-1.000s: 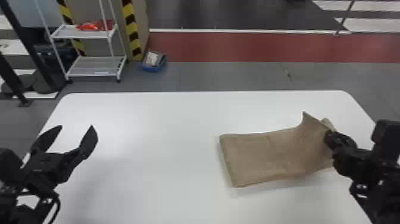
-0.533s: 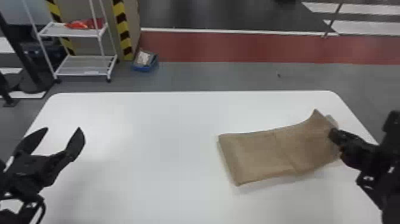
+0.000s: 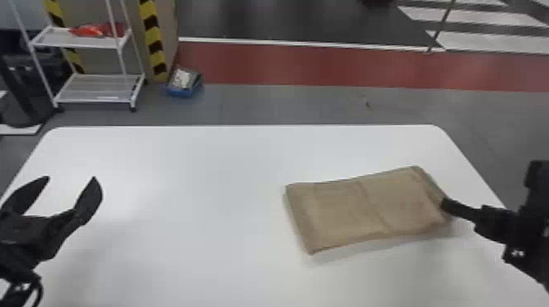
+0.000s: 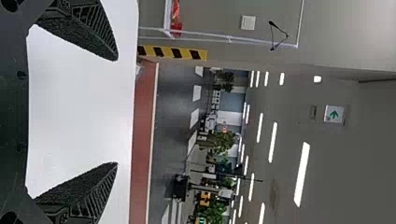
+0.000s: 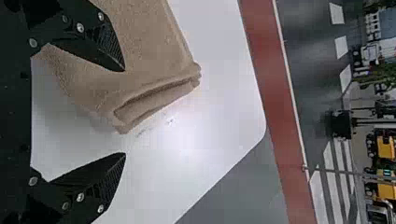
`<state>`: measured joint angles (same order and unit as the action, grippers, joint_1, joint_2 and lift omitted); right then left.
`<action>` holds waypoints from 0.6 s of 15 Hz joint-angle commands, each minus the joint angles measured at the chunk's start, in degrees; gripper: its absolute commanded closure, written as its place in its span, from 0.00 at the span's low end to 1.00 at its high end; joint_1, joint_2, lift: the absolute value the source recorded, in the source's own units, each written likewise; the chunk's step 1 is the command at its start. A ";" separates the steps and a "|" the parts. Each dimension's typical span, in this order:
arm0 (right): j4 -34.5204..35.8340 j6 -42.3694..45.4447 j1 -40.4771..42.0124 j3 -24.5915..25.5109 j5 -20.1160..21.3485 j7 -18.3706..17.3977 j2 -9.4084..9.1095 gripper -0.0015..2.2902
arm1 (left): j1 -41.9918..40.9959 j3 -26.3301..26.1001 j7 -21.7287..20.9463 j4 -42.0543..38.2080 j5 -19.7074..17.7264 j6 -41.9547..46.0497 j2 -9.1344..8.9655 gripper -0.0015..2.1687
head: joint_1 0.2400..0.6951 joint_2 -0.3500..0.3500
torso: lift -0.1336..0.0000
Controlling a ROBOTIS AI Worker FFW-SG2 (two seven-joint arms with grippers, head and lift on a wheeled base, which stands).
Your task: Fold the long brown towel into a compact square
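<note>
"What's the biggest thing there?"

"The white surface (image 3: 184, 163). The brown towel (image 3: 339, 212) lies on its right half, folded into an oblong (layers show at the right end)."

"And the tools?"

"Both open. The left tool (image 3: 71, 178) hangs over the surface's left side, fingers wide apart, well away from the towel. The right tool (image 3: 445, 205) is at the towel's right end, one finger over the cloth; whether it touches, I can't tell."

"Anything smaller?"

"A crease (image 3: 373, 208) running across the towel, near its middle."
</note>
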<state>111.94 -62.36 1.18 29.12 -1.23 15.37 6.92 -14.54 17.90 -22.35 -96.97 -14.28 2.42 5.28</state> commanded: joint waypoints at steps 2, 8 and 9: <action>-2.78 -0.54 -2.67 0.41 2.90 1.51 2.22 0.03 | 0.48 -0.94 0.03 0.73 0.04 0.08 0.17 0.04 | 1.00 0.29 | 0.06; -16.66 13.53 -9.62 -3.28 6.59 3.88 4.60 0.03 | 0.48 -0.94 0.38 0.82 -0.13 0.43 0.43 0.04 | 1.00 0.25 | 0.06; -18.86 15.28 -10.41 -4.07 7.91 4.85 4.60 0.03 | 0.39 -0.94 0.73 0.90 -0.13 1.66 0.43 0.04 | 1.00 0.26 | 0.06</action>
<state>96.42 -50.47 -7.90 26.14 5.08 19.63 11.36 -14.06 16.95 -21.84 -96.08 -14.38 2.99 5.70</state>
